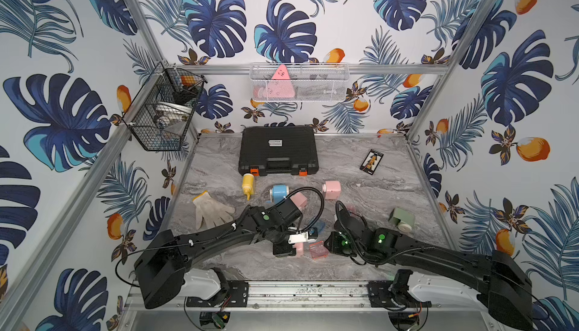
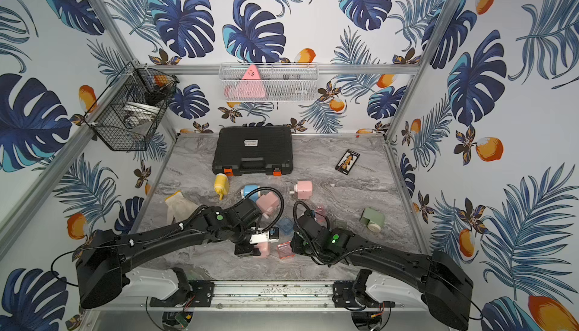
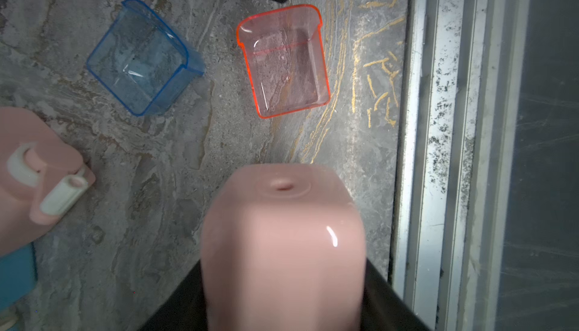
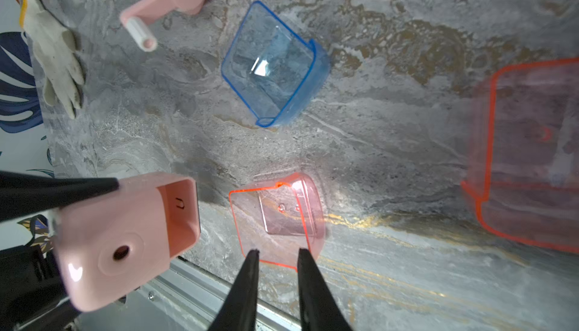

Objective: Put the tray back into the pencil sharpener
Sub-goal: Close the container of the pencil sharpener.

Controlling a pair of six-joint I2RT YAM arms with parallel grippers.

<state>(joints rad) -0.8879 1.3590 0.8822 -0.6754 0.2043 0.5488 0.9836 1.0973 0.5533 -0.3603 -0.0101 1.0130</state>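
Held pink sharpener aims its slot at nearer red tray.

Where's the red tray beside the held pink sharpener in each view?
In a top view: red tray, centre, near the front edge.
In a top view: same place.
Left wrist: upper middle.
Right wrist: lower middle, just beyond the right gripper.
Shared landmark: blue tray, its neighbour in every view.

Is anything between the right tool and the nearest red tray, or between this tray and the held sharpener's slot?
Nothing visible. The right tool sits at the rim of the red tray; only table lies between it and the slot of the pink sharpener.
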